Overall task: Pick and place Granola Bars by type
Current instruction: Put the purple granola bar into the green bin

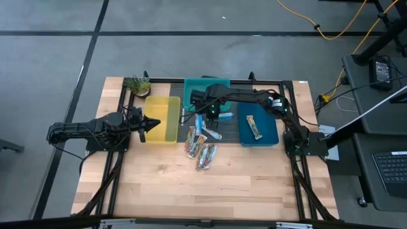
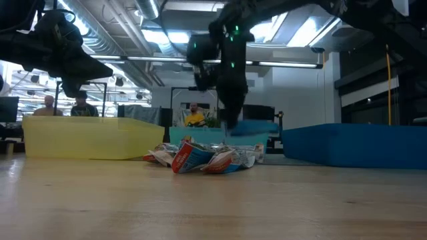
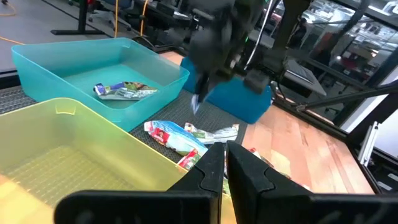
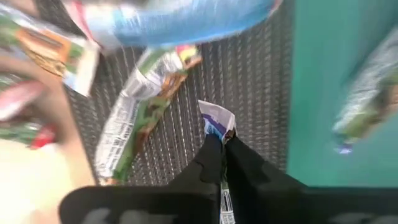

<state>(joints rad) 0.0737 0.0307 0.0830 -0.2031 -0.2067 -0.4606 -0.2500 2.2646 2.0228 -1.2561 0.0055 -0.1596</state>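
Left gripper (image 1: pixel 151 124), fingers pressed together and empty, hovers over the yellow plastic bin (image 1: pixel 166 107), its arm stretched flat from the table's left edge. Loose foil-wrapped granola bars (image 1: pixel 201 147) lie piled on the wooden table (image 1: pixel 191 191), just right of that bin. Right gripper (image 4: pixel 217 142) points down over the ribbed black mat (image 4: pixel 249 81), clamped on a blue-white foil bar (image 4: pixel 216 118), its arm reaching in from the right.

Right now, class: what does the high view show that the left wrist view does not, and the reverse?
Only the high view shows the bar in the blue bin and a plant. Only the left wrist view shows the green bar inside the teal bin. Both show the yellow bin, the loose bars and the right gripper.
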